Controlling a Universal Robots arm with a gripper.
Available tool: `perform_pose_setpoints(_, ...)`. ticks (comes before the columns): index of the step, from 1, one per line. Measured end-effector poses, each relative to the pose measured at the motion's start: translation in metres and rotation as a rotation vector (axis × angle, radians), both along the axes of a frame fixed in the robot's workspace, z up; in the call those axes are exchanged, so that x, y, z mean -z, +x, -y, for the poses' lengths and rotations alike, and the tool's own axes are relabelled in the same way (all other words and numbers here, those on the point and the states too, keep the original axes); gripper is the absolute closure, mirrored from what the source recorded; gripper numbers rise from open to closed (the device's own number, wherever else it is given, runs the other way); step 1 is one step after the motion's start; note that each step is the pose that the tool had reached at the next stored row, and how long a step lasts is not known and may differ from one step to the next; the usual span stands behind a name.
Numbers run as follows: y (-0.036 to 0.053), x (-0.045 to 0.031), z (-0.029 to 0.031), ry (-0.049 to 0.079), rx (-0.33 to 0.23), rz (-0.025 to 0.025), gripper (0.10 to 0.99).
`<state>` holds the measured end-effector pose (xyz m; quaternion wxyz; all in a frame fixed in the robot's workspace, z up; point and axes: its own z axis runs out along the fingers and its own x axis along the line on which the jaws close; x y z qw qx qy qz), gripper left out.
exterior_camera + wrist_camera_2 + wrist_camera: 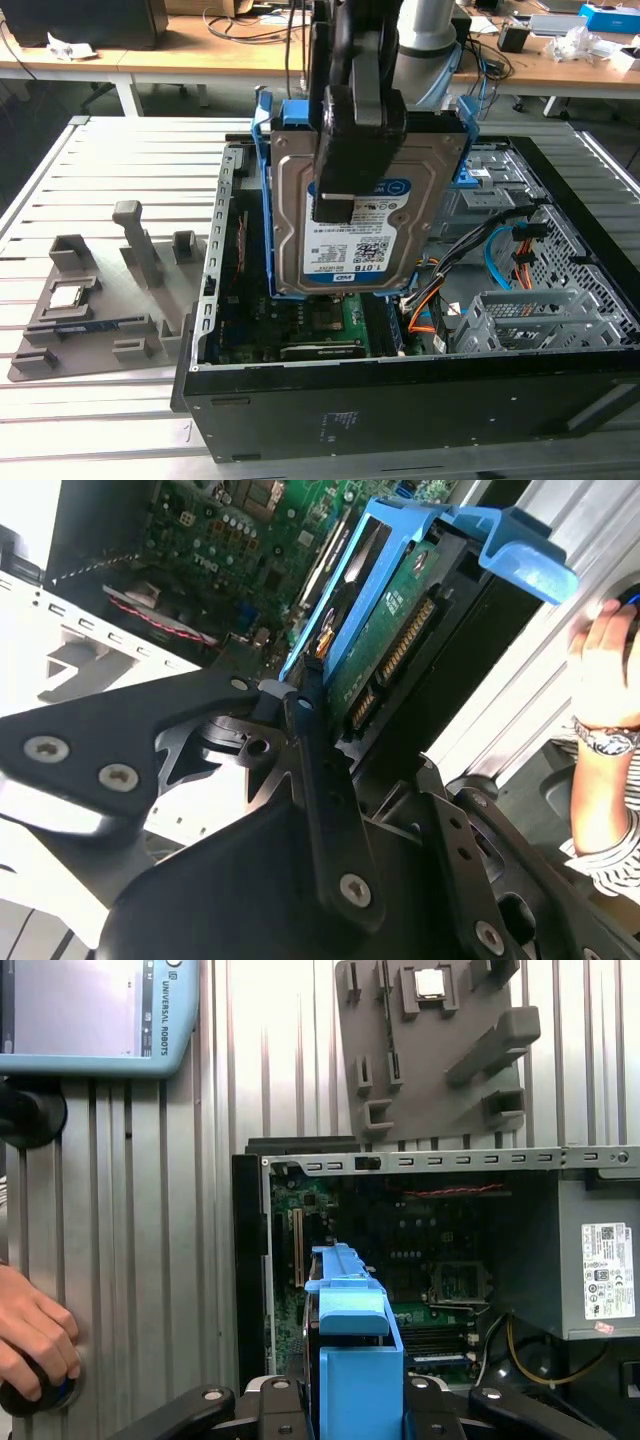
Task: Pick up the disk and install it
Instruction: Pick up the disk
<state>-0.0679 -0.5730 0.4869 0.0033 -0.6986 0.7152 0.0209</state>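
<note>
Arm stands vertical over the open computer case point(400, 400), wrist pointing down. Gripper point(335, 200) is clamped on the disk point(400, 240). Disk hangs upright, label facing the exterior camera, above the motherboard point(300, 330) mid-case, clear of the case's edges. In the second wrist view a finger point(305, 730) presses the disk's blue frame. A person's hand point(35, 1340) rests on the slatted table point(150, 1260) beside the case.

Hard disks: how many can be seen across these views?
1. The disk is clamped in the gripper above the open computer case. Others could be hidden deeper inside the case.
</note>
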Motion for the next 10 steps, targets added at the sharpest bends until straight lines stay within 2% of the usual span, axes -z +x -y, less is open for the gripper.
perform_pose_setpoints(10,0.021,0.0,0.0,0.0,0.001,0.0,0.722)
